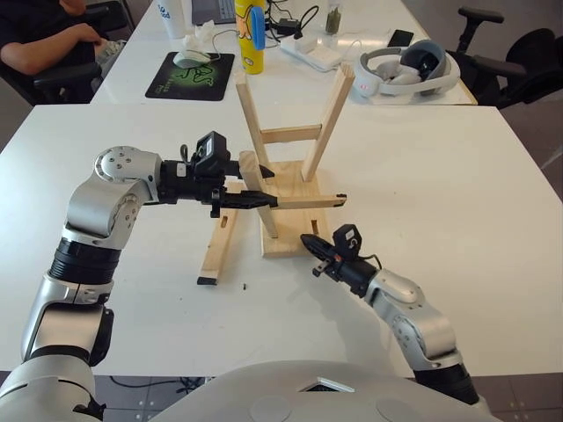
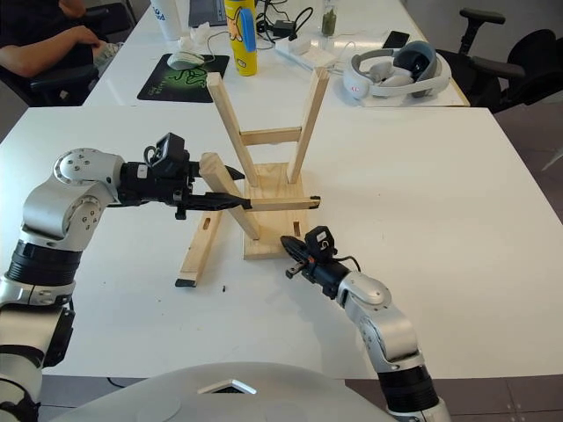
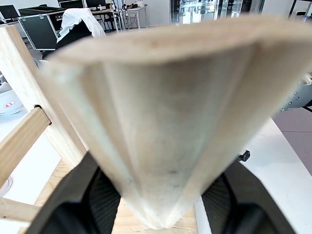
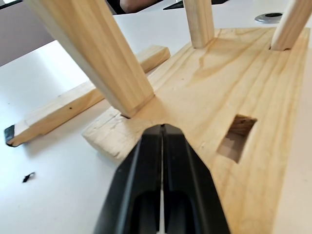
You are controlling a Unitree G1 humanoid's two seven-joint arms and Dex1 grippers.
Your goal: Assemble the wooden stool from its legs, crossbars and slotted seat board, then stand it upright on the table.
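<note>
The slotted seat board (image 1: pixel 295 236) lies flat on the white table. At its far end two legs (image 1: pixel 251 114) stand up, joined by a crossbar (image 1: pixel 290 134). A third leg (image 1: pixel 269 224) leans in a near slot, with a second crossbar (image 1: pixel 310 202) sticking out to the right. My left gripper (image 1: pixel 258 200) is shut on this leaning leg (image 3: pixel 161 122) about halfway up. A loose leg (image 1: pixel 220 242) rests on the table left of the board. My right gripper (image 4: pixel 162 127) is shut with nothing in it, its tip at the board's near edge, beside an empty slot (image 4: pixel 236 136).
A small black speck (image 1: pixel 244 286) lies on the table near the loose leg. Open table stretches to the right of the board. The table behind carries a mouse pad (image 1: pixel 189 76), a yellow bottle (image 1: pixel 251 35) and a headset (image 1: pixel 409 69).
</note>
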